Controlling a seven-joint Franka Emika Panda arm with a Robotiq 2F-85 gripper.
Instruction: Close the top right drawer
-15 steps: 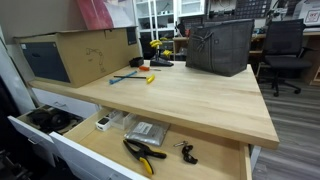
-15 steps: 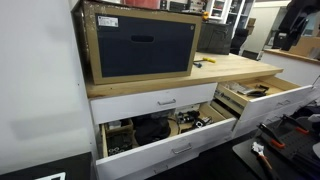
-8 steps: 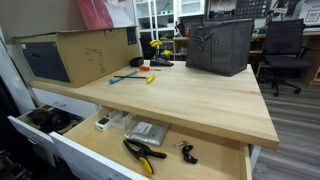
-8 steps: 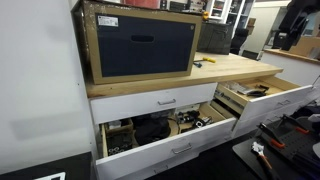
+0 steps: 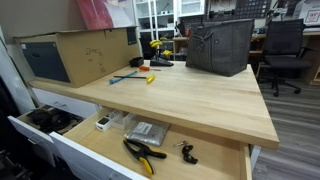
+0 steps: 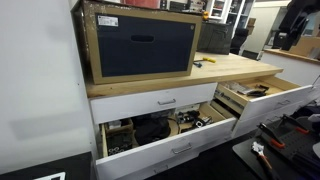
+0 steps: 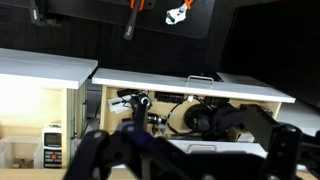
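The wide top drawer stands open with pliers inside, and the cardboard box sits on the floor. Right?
No: the cardboard box sits on the worktop, not the floor, as an exterior view shows. The drawer is open with pliers inside.

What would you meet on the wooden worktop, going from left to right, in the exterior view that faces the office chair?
cardboard box → small yellow tool → dark bag

The top right drawer [image 5: 215, 160] is white with pale wood floor (pliers [image 5: 143, 153]: yellow-black handles).
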